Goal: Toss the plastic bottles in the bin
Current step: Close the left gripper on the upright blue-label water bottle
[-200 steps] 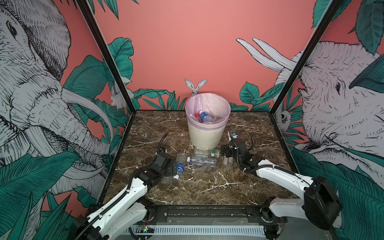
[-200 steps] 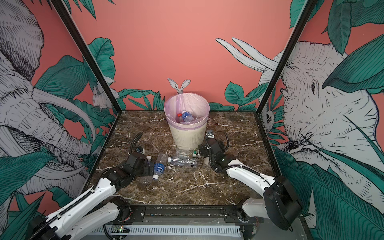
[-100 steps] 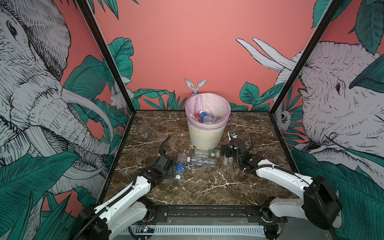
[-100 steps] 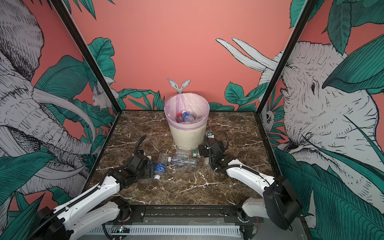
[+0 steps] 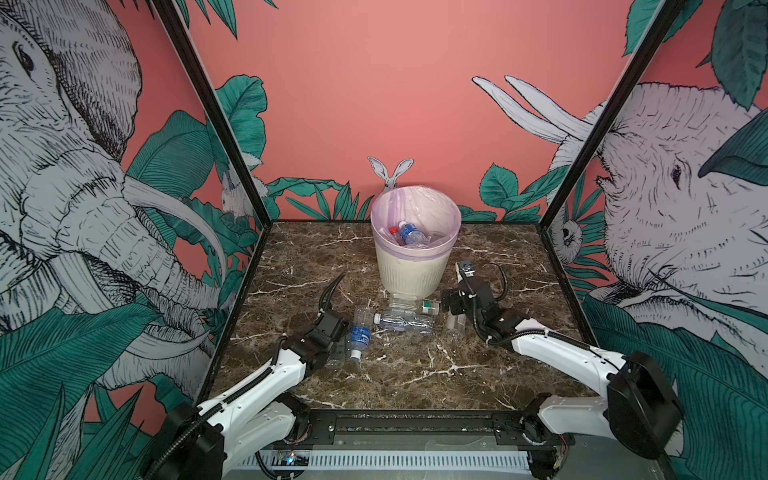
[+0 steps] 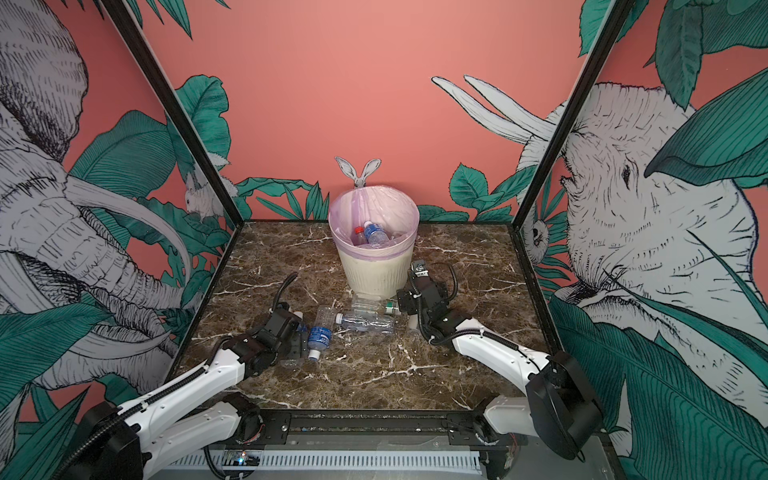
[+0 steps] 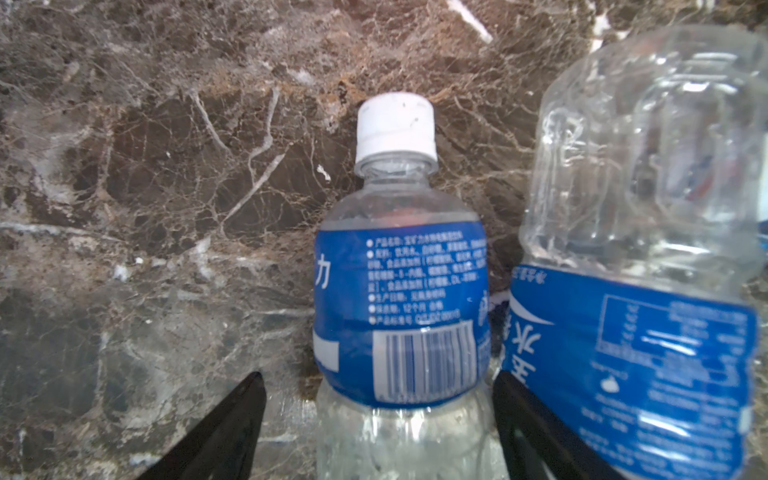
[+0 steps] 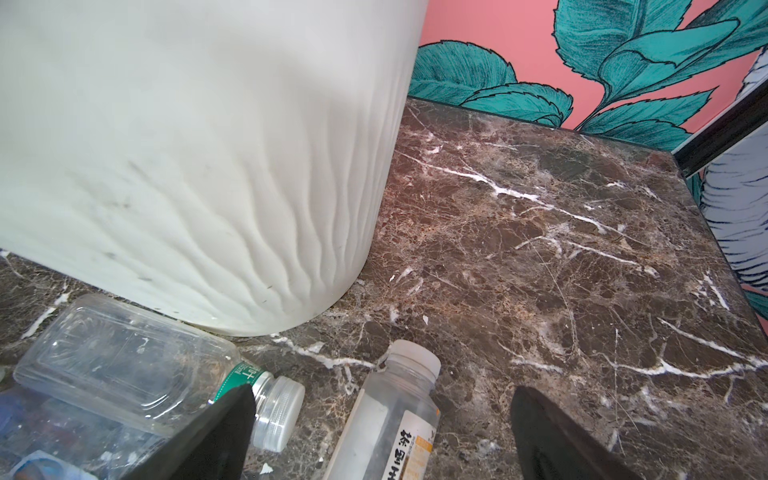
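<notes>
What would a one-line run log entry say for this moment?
left tool: open, around blue-label bottle | right tool: open, over white-label bottle | bin: some bottles inside

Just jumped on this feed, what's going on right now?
Two arms are clearing plastic bottles from the marble table into the lined bin, which already holds a few. The left gripper straddles a lying blue-label bottle, jaws open, not yet gripping. The right gripper is open over a white-yellow-label bottle by the bin's base. A green-capped bottle and others lie in front of the bin.
</notes>
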Robot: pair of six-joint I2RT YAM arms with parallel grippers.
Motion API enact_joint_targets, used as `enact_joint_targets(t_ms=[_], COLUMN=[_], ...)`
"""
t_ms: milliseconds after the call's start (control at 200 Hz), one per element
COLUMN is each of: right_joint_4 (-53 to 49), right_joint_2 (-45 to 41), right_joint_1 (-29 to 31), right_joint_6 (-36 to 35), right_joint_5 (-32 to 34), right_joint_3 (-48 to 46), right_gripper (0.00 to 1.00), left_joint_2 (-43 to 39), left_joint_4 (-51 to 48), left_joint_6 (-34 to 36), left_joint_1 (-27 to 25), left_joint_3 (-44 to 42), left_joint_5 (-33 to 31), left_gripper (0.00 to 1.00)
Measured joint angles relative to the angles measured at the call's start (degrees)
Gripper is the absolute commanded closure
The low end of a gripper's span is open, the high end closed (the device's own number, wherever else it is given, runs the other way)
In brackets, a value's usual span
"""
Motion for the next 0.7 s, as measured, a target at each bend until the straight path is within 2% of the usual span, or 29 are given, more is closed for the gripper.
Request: enact_joint_targets(t_ms=[370,700], right_joint_4=[0.0,0.0], right_joint_2=[0.0,0.0], right_joint_1=[0.0,0.0], right_joint_6=[0.0,0.1], right_joint_5=[0.0,0.0], right_joint_3=[0.0,0.0], right_gripper=[0.02,0.03], left_joint_2=[4.5,5.7], left_joint_4=[0.7,1.5], left_joint_6=[-0.1,0.0], left_joint_1=[1.6,2.9], left_joint_3=[0.0,0.0], left_joint_5=[1.4,3.1], left_gripper=[0.21,0.43])
